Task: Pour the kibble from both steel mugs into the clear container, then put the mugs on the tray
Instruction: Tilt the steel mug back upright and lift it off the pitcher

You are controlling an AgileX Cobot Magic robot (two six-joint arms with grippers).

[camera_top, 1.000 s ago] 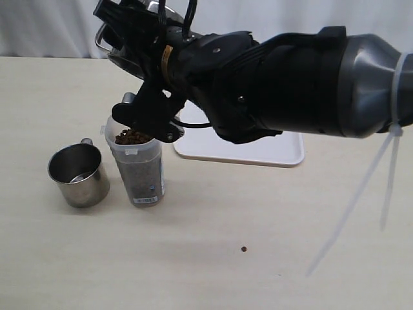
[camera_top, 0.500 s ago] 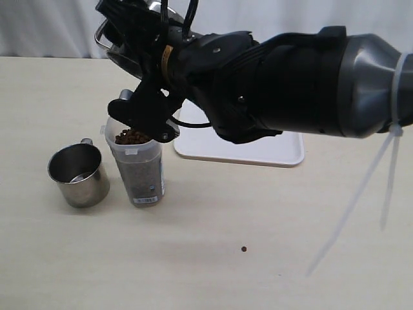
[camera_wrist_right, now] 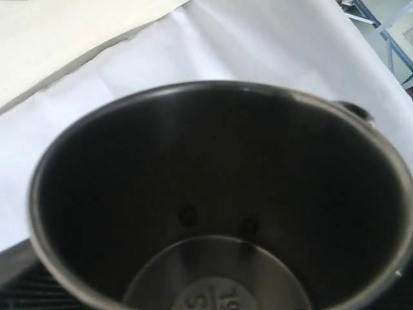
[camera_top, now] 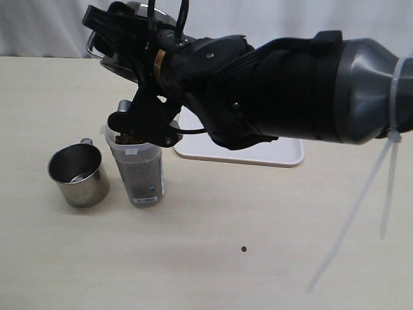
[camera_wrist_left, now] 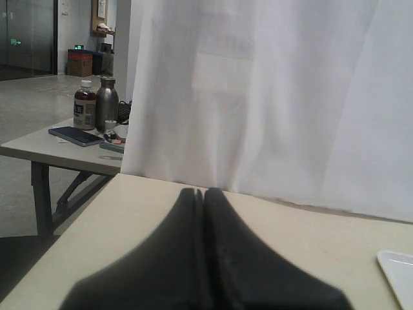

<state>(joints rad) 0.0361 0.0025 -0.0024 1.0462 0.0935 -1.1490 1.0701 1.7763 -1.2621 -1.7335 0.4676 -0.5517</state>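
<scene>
My right gripper point(camera_top: 122, 35) reaches across from the right and holds one steel mug point(camera_top: 134, 8) tilted, high above the clear container point(camera_top: 139, 174). In the right wrist view that mug point(camera_wrist_right: 213, 194) fills the frame; its inside is nearly bare, with two dark spots on the wall. The container stands upright, filled with kibble point(camera_top: 143, 169) almost to its rim; the arm hides part of its mouth. The second steel mug point(camera_top: 77, 175) stands upright on the table left of the container. My left gripper point(camera_wrist_left: 200, 194) is shut on nothing, away from these things. The tray point(camera_top: 284, 154) lies behind, partly hidden.
One stray pellet point(camera_top: 243, 248) lies on the table in front. A corner of the tray point(camera_wrist_left: 400, 271) shows in the left wrist view. A white curtain point(camera_top: 39, 26) closes off the table's far edge. White cable ties point(camera_top: 387, 168) hang from the right arm.
My right arm has shifted a little to the left with the mug; its wrist now covers more of the container's mouth. The other mug and container stay put.
</scene>
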